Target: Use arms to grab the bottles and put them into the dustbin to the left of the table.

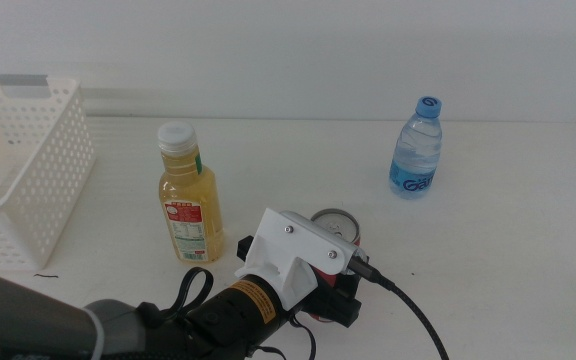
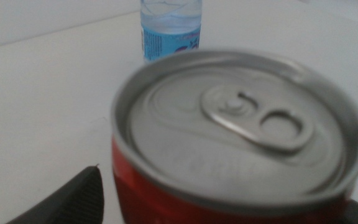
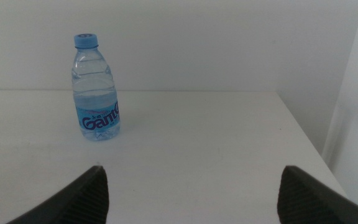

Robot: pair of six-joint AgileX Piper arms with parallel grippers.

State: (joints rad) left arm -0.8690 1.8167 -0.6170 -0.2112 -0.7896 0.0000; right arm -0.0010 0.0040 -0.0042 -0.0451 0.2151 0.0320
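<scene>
Soda can (image 1: 336,228) — standing mid-table beside my juice bottle (image 1: 188,193), left gripper (image 2: 229,205) straddling it with one jaw at each side, whether clamped I cannot tell — bound for the dustbin (image 1: 28,170); right gripper (image 3: 191,186) waits open, facing the water bottle (image 3: 96,87).

Basket (image 1: 28,170) at table's (image 1: 488,260) left, juice bottle (image 1: 188,195) beside, can (image 1: 336,228) front, water bottle (image 1: 415,150) far right.
</scene>
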